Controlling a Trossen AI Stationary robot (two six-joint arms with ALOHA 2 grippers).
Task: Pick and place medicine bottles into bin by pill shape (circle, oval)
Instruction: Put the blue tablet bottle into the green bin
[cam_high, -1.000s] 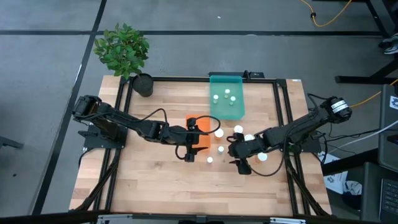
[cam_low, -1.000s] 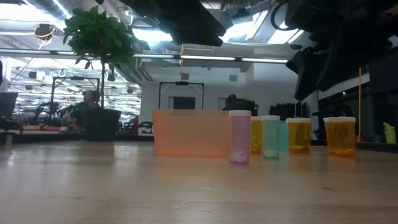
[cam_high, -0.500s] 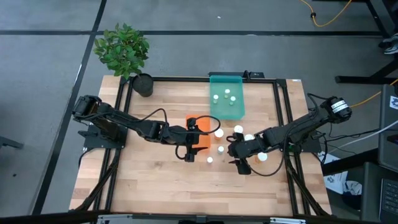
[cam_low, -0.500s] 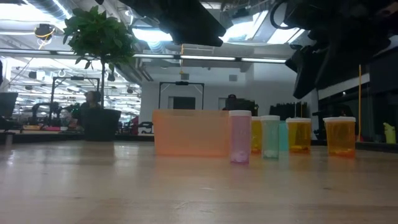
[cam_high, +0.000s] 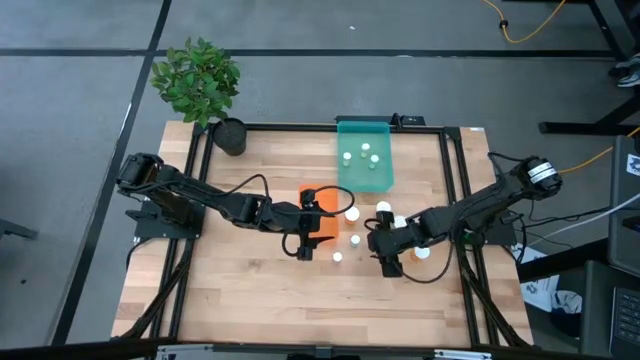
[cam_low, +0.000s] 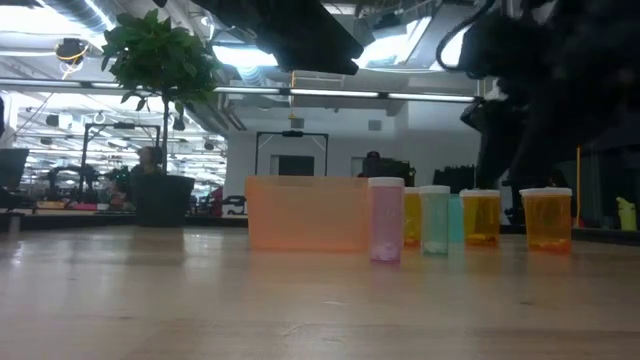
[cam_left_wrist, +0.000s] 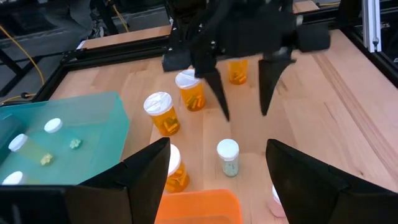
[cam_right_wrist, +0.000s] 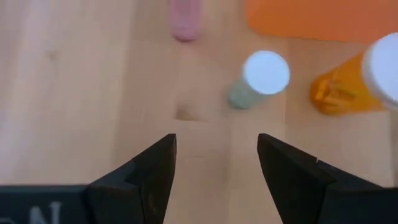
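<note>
Change since a second ago: right gripper (cam_high: 386, 262) has drawn slightly toward the table's centre; bottles and bins unmoved.

Right gripper: fingers (cam_right_wrist: 147, 174) spread apart, holding nothing, above bare wood. Small pale-green bottle (cam_right_wrist: 260, 78) stands upright ahead of the fingertips, clear of both. Amber bottle (cam_right_wrist: 360, 81) just beside it; pink bottle (cam_right_wrist: 185, 22) farther ahead.

Left gripper (cam_high: 303, 246): fingers (cam_left_wrist: 149, 171) wide open, empty, hovering at the orange bin (cam_high: 320, 222). The small bottle (cam_left_wrist: 227, 157) stands ahead, between the finger lines, untouched.

Loose bottles: several with white caps, clustered on the table (cam_high: 250, 290) between the two grippers.

Teal bin (cam_high: 364, 175): far edge of the table, holding a few bottles.

Potted plant (cam_high: 200, 85): far left corner.
</note>
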